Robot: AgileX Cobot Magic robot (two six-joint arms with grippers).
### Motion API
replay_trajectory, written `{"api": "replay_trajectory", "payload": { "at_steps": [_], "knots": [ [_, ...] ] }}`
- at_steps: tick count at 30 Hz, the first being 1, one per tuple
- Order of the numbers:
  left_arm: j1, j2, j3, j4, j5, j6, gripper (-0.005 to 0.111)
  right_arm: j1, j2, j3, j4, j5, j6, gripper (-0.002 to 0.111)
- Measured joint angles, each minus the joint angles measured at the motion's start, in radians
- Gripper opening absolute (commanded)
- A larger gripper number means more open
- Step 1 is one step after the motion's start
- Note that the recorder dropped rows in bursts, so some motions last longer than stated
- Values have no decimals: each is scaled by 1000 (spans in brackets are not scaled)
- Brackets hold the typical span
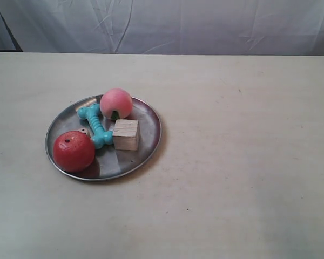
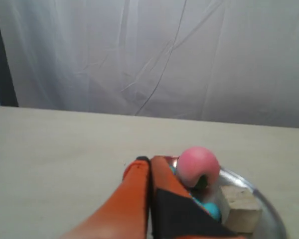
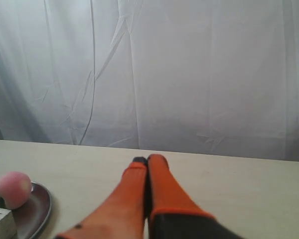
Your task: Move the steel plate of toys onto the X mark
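Note:
The steel plate lies on the table at the exterior view's left. On it are the red apple, the pink peach, the turquoise bone, the wooden cube and the tiny die, half hidden between apple and bone. I cannot make out the X mark. My left gripper is shut and empty, held above the table beside the plate and peach. My right gripper is shut and empty, well apart from the plate. Neither arm shows in the exterior view.
The pale beige table stretches wide to the right of the plate and in front of it. A white cloth backdrop hangs behind the table's far edge.

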Motion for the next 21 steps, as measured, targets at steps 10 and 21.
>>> {"api": "replay_trajectory", "payload": {
  "at_steps": [10, 21],
  "knots": [
    [80, 0, 42, 27, 24, 0, 0, 0, 0, 0, 0, 3, 0, 0],
    [96, -33, 42, 97, 30, 0, 0, 0, 0, 0, 0, 4, 0, 0]
  ]
}}
